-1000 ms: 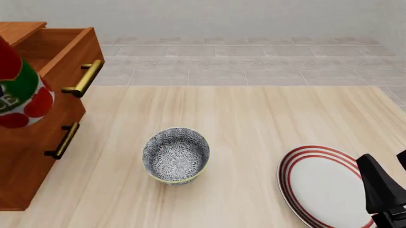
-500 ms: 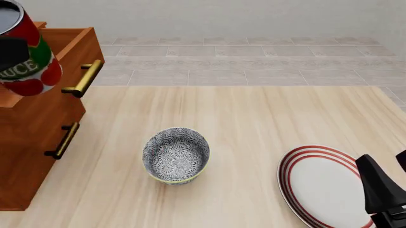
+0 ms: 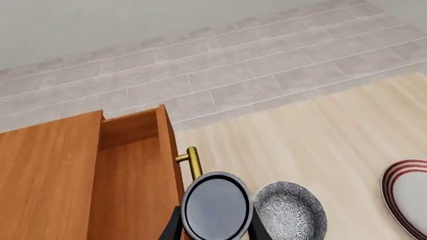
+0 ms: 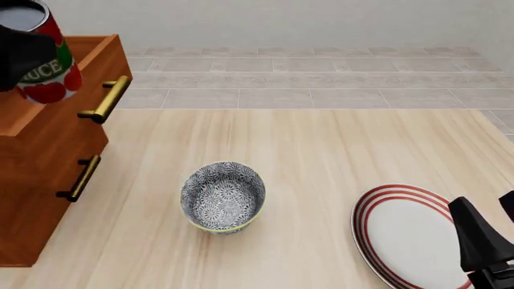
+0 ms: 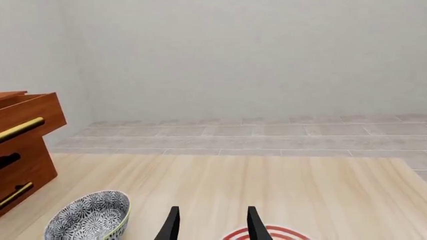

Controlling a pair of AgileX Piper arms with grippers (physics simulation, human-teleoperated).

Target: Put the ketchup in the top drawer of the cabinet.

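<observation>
The ketchup (image 4: 50,66), a tin with a red-and-green label and a grey top, hangs in my left gripper (image 4: 30,57) above the open top drawer (image 4: 84,72) of the cabinet (image 4: 32,180), at the far left. In the left wrist view the tin's grey top (image 3: 217,205) sits between the two fingers (image 3: 175,227), over the drawer's front edge and its brass handle (image 3: 192,162), with the drawer's inside (image 3: 130,185) beside it. My right gripper (image 4: 492,227) is open and empty over the plate; it also shows in the right wrist view (image 5: 213,225).
A grey patterned bowl (image 4: 222,197) stands on the table in front of the cabinet. A white plate with red rings (image 4: 405,235) lies at the near right under my right gripper. The lower drawers are shut, with handles (image 4: 80,177) sticking out.
My left gripper has lifted the ketchup and carried it farther from the camera, over the open top drawer. The right arm has not moved.
</observation>
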